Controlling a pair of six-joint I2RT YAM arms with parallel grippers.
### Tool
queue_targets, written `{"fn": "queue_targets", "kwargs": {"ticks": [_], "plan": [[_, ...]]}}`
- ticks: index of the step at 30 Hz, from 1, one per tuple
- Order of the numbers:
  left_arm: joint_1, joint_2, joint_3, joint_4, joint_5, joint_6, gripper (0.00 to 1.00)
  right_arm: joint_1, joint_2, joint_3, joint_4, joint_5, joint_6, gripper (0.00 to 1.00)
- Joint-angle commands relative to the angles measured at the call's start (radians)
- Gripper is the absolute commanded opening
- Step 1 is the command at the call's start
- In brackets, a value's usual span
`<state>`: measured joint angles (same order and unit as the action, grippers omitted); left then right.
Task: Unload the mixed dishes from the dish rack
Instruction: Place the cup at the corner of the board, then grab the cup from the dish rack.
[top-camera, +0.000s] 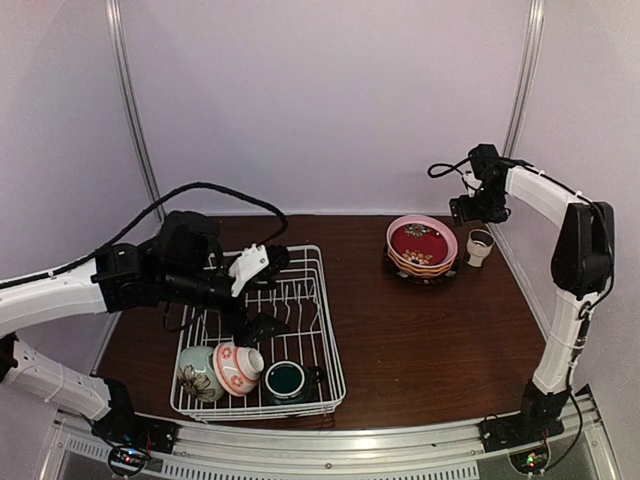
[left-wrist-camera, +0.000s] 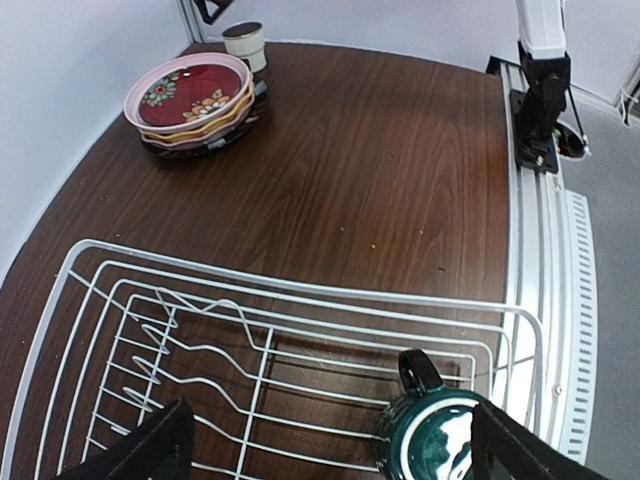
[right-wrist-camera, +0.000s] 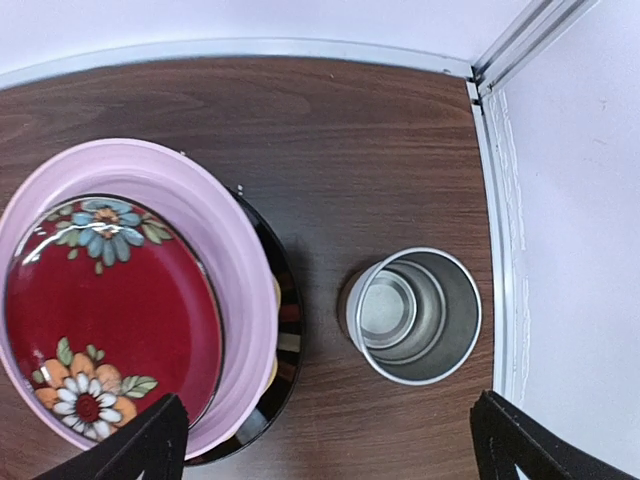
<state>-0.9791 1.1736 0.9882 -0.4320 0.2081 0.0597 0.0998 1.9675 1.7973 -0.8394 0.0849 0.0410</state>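
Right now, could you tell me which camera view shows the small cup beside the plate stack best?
The right wrist view: it looks straight down into the small cup, upright and empty, apart from the plate stack. The top external view shows the cup small and far; the left wrist view catches it at the top edge.

No legible text, label, brand or number on anything here
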Motion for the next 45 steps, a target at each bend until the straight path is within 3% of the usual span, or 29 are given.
{"fn": "queue_targets", "kwargs": {"ticks": [1,8,16,23,32,45], "plan": [[-0.017,-0.004,-0.010,-0.088,0.050,0.115,0.97,0.044,-0.105,-0.044,0.010,-0.042,0.014,1.00],[-0.107,0.044,-0.024,-0.203,0.023,0.243,0.97,0.128,-0.234,-0.127,0.033,-0.115,0.011,1.00],[-0.117,0.089,-0.015,-0.230,0.076,0.360,0.97,0.180,-0.345,-0.192,0.059,-0.213,0.026,1.00],[-0.142,0.196,0.013,-0.273,0.028,0.420,0.97,0.181,-0.394,-0.215,0.067,-0.247,0.030,1.00],[-0.156,0.290,0.044,-0.238,-0.073,0.424,0.94,0.182,-0.418,-0.265,0.100,-0.289,0.043,1.00],[-0.156,0.330,0.033,-0.105,-0.047,0.332,0.97,0.181,-0.426,-0.302,0.114,-0.276,0.039,1.00]]}}
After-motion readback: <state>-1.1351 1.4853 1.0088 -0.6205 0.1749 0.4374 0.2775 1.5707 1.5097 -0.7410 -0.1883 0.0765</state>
